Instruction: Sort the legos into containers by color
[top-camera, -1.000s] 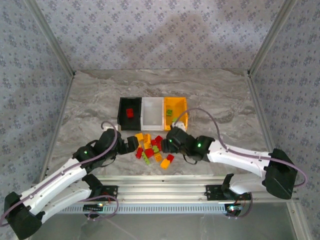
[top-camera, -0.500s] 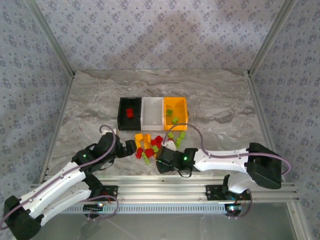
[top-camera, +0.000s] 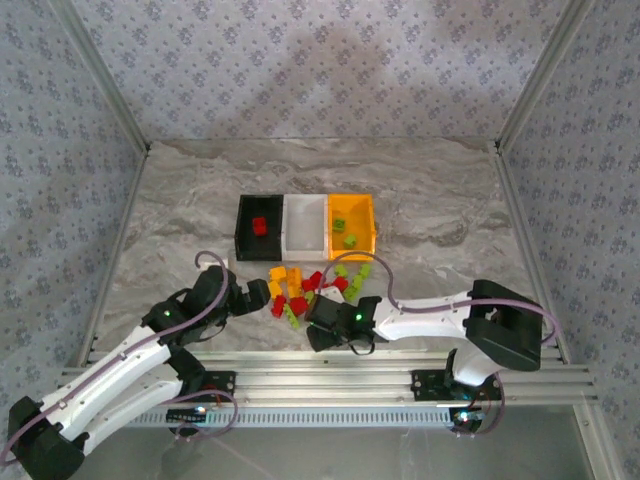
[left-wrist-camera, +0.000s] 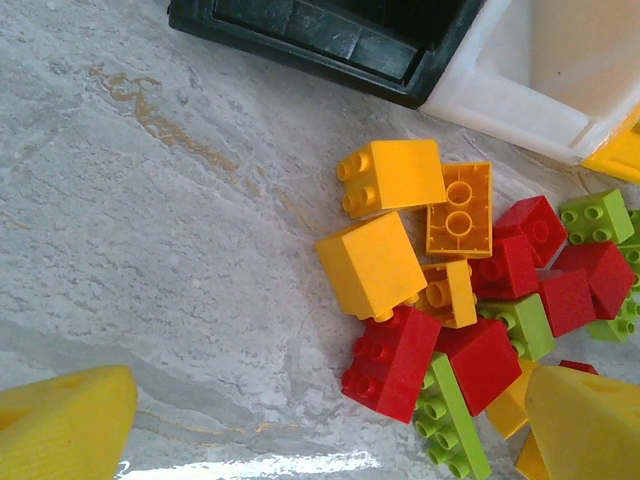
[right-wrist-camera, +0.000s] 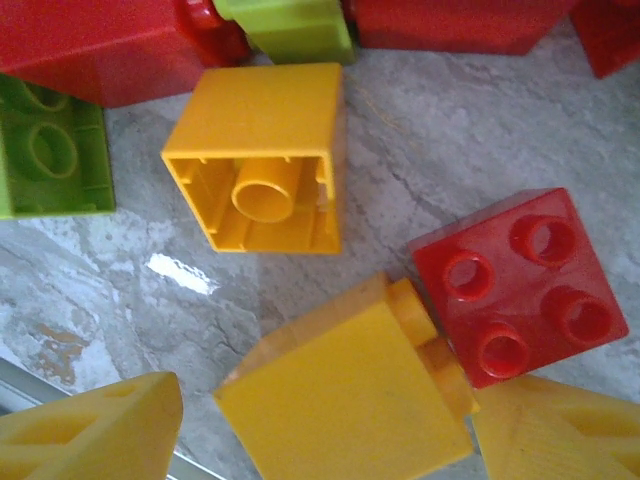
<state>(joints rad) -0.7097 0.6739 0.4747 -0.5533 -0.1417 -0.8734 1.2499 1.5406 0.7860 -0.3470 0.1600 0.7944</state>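
The right gripper (right-wrist-camera: 330, 445) hangs low over the near edge of the lego pile (top-camera: 300, 290), pads apart astride 1 orange brick (right-wrist-camera: 345, 400), seemingly lined up to pinch it. The left gripper (left-wrist-camera: 330, 430) hovers wide open over the pile's left side. Just beyond sit 3 joined containers: the black bin (top-camera: 243, 240) holds 1 red brick (top-camera: 260, 226), the white bin (top-camera: 305, 245) sits between, and the orange-yellow bin (top-camera: 370, 225) holds 2 green bricks (top-camera: 349, 241)

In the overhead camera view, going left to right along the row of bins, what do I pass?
Black bin holding a red brick → white bin → orange-yellow bin holding two green bricks.
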